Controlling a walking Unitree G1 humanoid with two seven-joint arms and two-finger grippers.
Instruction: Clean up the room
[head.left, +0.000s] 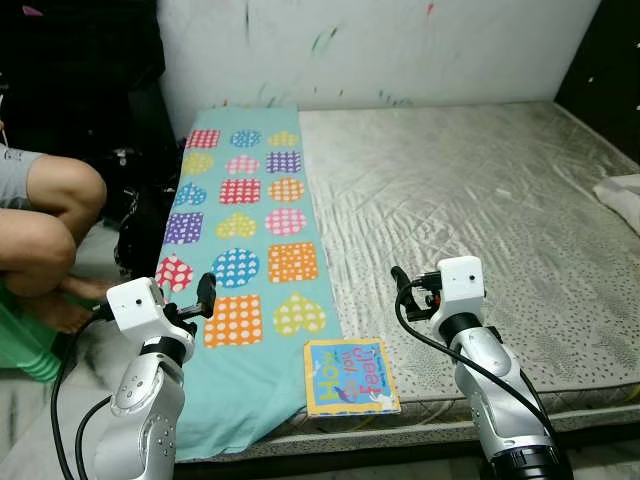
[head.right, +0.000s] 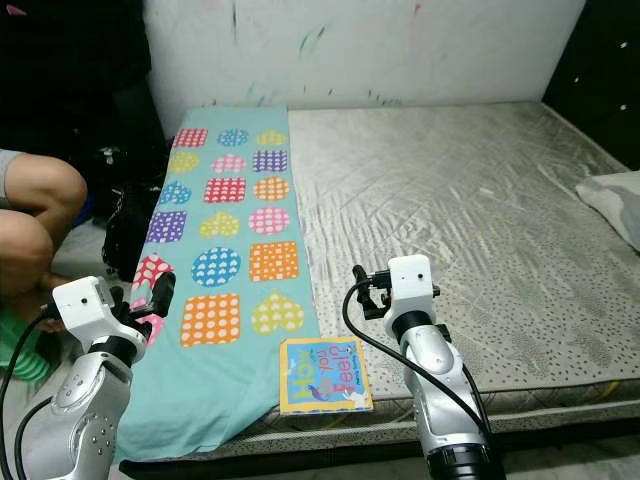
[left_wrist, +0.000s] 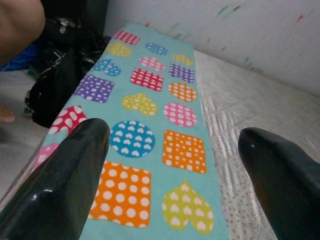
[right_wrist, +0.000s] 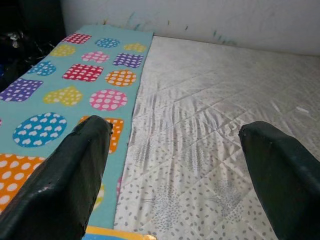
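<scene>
A small picture book with a yellow border lies flat on the mattress near its front edge. It sits beside a teal blanket printed with coloured hearts, circles and squares. My left gripper hovers open over the blanket's front left part, and its black fingers stand wide apart. My right gripper is open above the bare mattress, just right of and behind the book. Its fingers hold nothing. One corner of the book shows at the edge of the right wrist view.
A person's bent knees are at the left, beside the bed, with a green object under the feet. A black bag sits between the person and the blanket. A pale pillow lies at the mattress's right edge. A paint-marked wall stands behind.
</scene>
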